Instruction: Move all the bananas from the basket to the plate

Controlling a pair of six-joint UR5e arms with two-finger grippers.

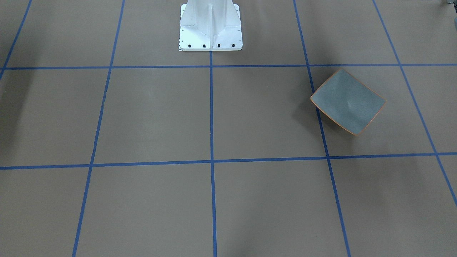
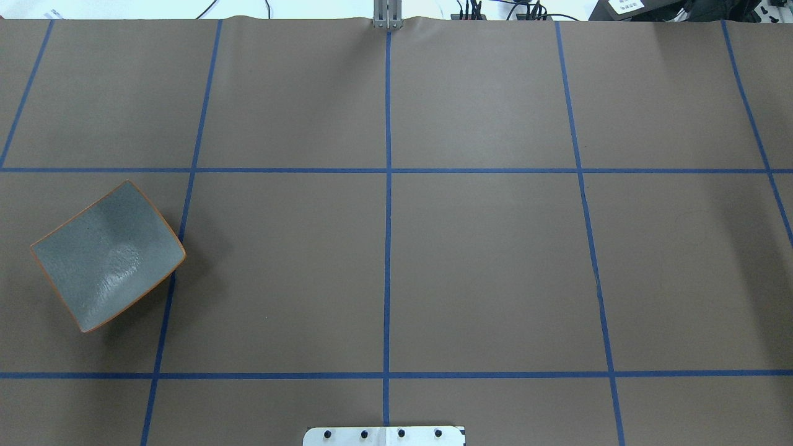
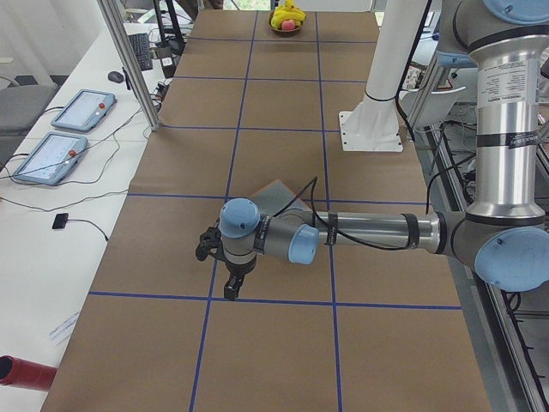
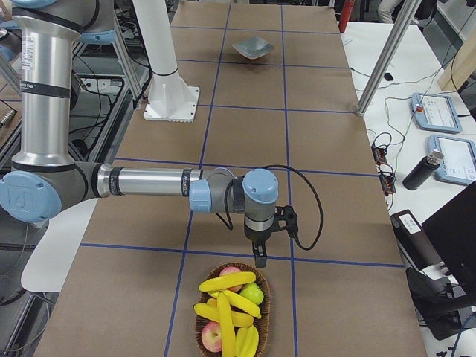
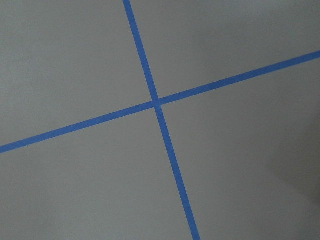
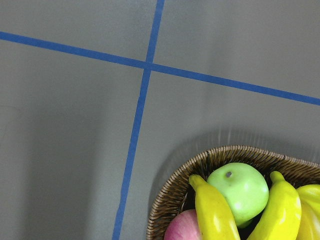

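A brown worktop [image 2: 483, 266] gridded with blue tape runs the length of the robot cell. At the robot's left end the grey, orange-rimmed plate [image 2: 108, 255] lies bare. Well apart from it, at the right end, the wicker basket [image 6: 167, 202] holds every visible one of the bananas [image 4: 227, 305], heaped with a green apple [image 6: 237, 192] and a pink one [image 6: 182, 227]. The right pincer [image 4: 259, 256] hangs just beside the basket's rim, and the left pincer [image 3: 230, 290] hovers over bare tape near the plate. Whether either is apart or together cannot be told. No transfer looks done, so by this showing every banana remains to move.
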